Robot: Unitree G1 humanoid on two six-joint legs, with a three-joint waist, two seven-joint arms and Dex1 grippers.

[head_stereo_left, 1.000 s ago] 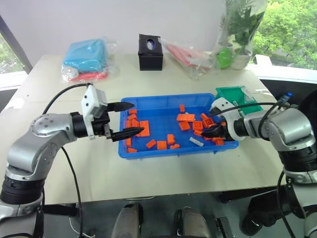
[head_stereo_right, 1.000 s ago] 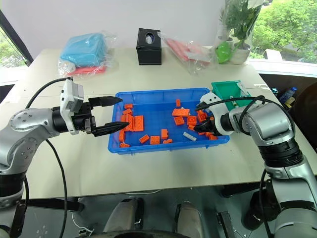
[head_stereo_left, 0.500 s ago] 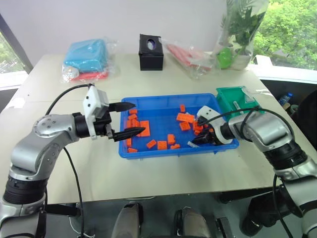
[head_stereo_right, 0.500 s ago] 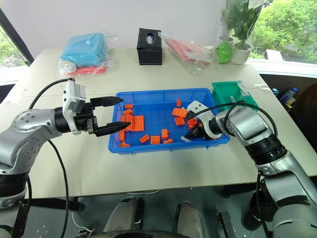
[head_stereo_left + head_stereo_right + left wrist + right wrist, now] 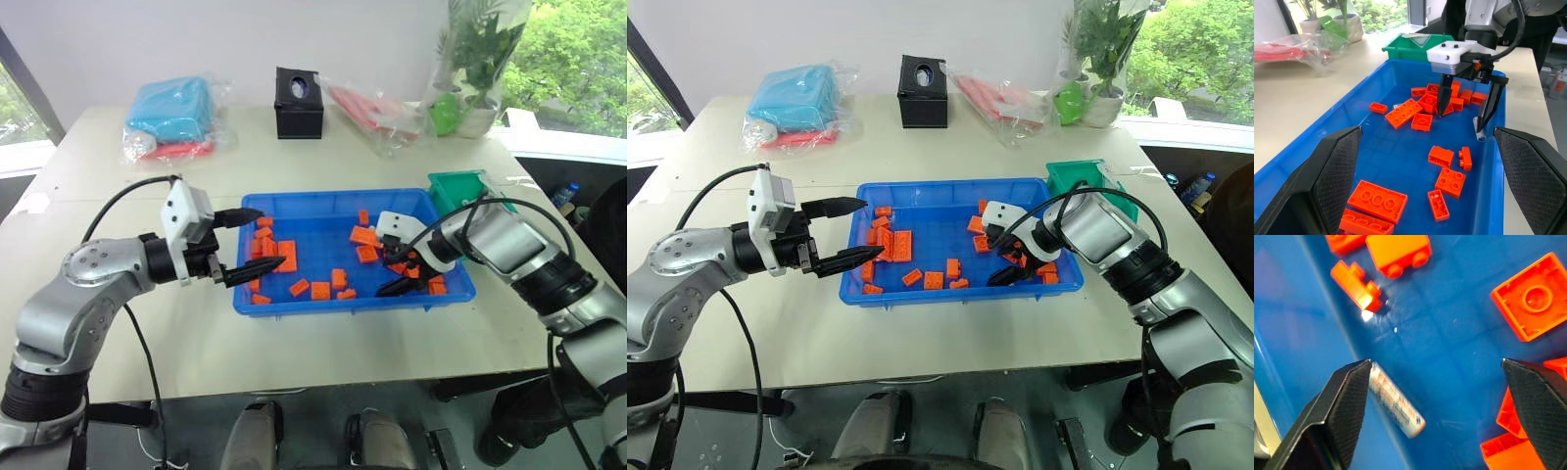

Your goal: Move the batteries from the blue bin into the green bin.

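The blue bin lies mid-table, scattered with orange blocks. One battery, a silver-grey cylinder, lies on the bin floor near the front right wall. My right gripper points down over it, open, with one finger right beside the battery and nothing held. The left wrist view shows the battery's end at that finger's tip. My left gripper hovers level over the bin's left end, open and empty. The green bin stands just beyond the blue bin's right far corner.
A black box, a light blue bundle in plastic, a clear bag of red items and a potted plant line the table's far side. Bare tabletop runs in front of the blue bin.
My right gripper has opened, rolled to point downward and shifted left within the bin, coming down over the battery. The left gripper has stayed where it was.
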